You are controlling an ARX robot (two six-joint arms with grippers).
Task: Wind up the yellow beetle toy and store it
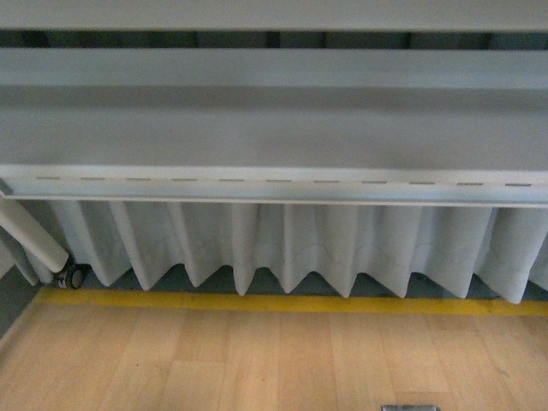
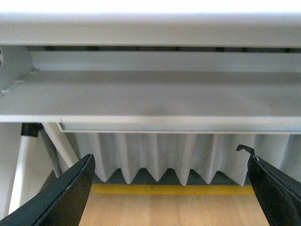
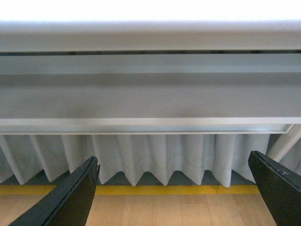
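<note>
White leg (image 1: 34, 235): slants at far left under the grey desk (image 1: 274, 128).
Left claw (image 2: 168, 157): spread wide, empty.
Right claw (image 3: 174, 157): spread wide, empty, facing pleated cloth (image 3: 150, 155) above a yellow floor line (image 3: 150, 189).
Beetle toy: hidden from all three views.

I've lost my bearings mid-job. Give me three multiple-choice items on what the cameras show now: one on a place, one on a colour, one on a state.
1. Where does the yellow line run?
A on a shelf
B on the wood floor, by the hem of the pleated skirt
C on a wall

2. What colour is the pleated skirt?
A white
B blue
C red

3. How is the left gripper?
A shut on a toy
B shut on cloth
C open and empty

Answers:
1. B, the line lies on the floorboards.
2. A, the pleats are white.
3. C, its jaws stand wide apart with nothing between them.
</note>
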